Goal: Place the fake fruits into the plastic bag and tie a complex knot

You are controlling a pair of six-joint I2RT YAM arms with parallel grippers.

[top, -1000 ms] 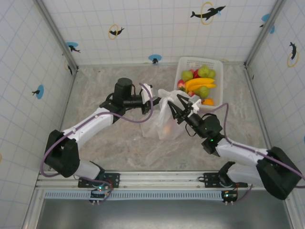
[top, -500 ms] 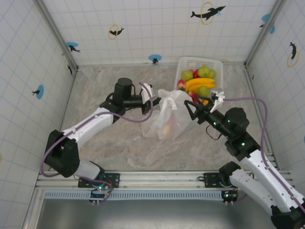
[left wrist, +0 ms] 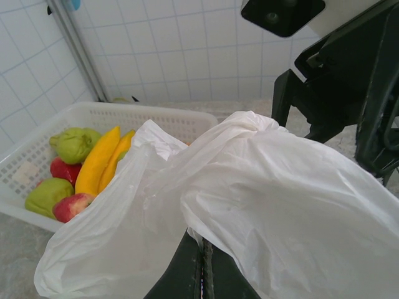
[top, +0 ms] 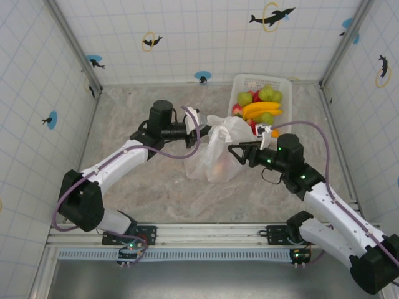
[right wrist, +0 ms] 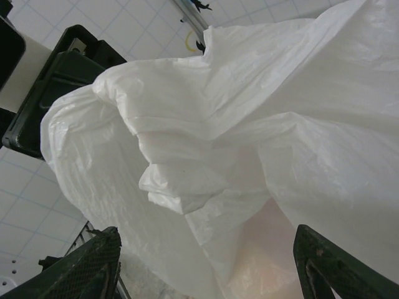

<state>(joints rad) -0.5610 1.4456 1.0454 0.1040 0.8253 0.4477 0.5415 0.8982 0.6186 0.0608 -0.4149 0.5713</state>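
Note:
The plastic bag (top: 215,156) stands crumpled mid-table with an orange fruit (top: 218,168) showing faintly through its wall. My left gripper (top: 201,134) is shut on the bag's upper left edge. In the left wrist view its jaws (left wrist: 202,265) pinch a fold of the white film (left wrist: 280,187). My right gripper (top: 232,153) points left at the bag's right side, open. In the right wrist view its fingertips (right wrist: 93,265) stand far apart with the bag (right wrist: 206,143) just ahead of them. More fake fruits (top: 262,107) lie in the basket.
A white lattice basket (top: 235,93) at the back right holds a banana (left wrist: 100,159), green pears (left wrist: 75,143) and red apples (left wrist: 72,207). It sits close behind the bag. Tiled walls close in the table on three sides. The right arm's black wrist (left wrist: 336,81) looms beyond the bag.
The right arm has swung out and re-posed. Its gripper left the bag's top, opened wider and now faces the bag's right side. The left arm has held still.

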